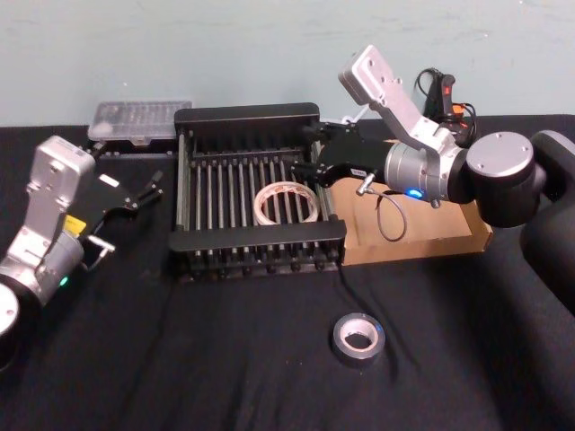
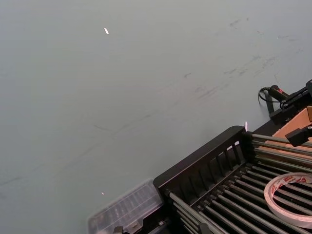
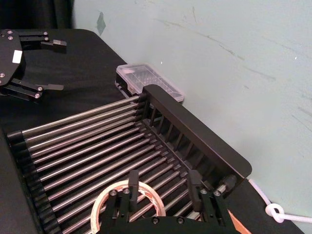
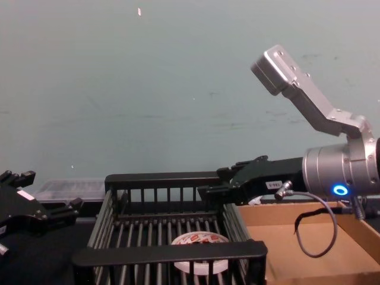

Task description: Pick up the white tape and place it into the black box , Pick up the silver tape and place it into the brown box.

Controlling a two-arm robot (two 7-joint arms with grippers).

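The white tape (image 1: 286, 202) is seen lying flat on the bars of the black box (image 1: 247, 119), mid-frame, so half is judged done. The silver tape (image 1: 358, 336) (lower centre, on the cloth) remains outside the brown box (image 1: 449, 241). The right gripper (image 1: 316, 154), spread and empty, is held over the crate's right rim; the left gripper (image 1: 144, 193), parked at left, is also spread.

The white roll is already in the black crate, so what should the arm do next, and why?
Probably lift the right tool clear of the black box and swing it toward the silver tape. The white tape lies on the slats, released, the tool open above it, while the silver tape sits on the cloth, outside the brown box.
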